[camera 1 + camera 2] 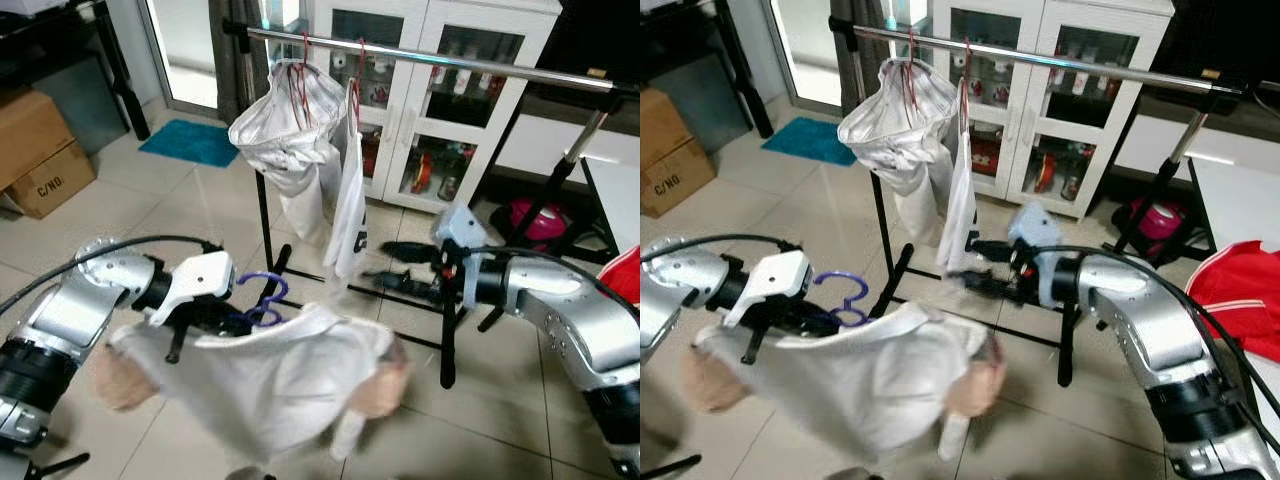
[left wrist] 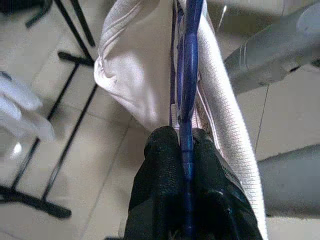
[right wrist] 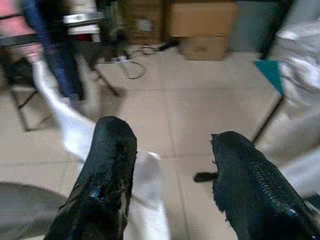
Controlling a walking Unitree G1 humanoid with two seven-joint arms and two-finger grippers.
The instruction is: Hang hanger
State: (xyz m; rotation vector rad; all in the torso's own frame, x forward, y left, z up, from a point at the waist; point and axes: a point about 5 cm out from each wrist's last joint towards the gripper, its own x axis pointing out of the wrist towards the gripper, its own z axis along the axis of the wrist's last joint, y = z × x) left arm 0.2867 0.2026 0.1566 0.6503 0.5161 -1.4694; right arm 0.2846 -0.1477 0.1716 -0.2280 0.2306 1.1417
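- Far on my left, a cardboard box (image 1: 38, 150) sits on the tiled floor (image 1: 150, 205), with a teal mat (image 1: 190, 142) lying farther back by the doorway.
- My left gripper (image 1: 205, 318) is low and near me on the left, its jaws pressed together on the blue hanger (image 2: 189, 75); the wrist view shows the thin blue bar pinched tight between my black fingers (image 2: 160, 190).
- The hanger's purple-blue hook (image 1: 264, 298) curls up just right of that gripper, well below the rail.
- A white shirt (image 1: 270, 385) is draped on the hanger, spreading to the right in front of me, blurred at its sleeves.
- Farther off, a metal rail (image 1: 450, 62) of the black clothes rack (image 1: 448, 330) runs left to right; on its left part hang a bunched white garment (image 1: 290, 130) and a narrower white cloth (image 1: 348, 200), each on a red hanger.
- Behind the rack stands a white cabinet with glass doors (image 1: 440, 110).
- My right gripper (image 1: 405, 268) reaches out toward the rack's base on the right, its jaws spread apart and holding nothing.
- At the far right, a red garment (image 1: 1240, 295) lies on a white surface.
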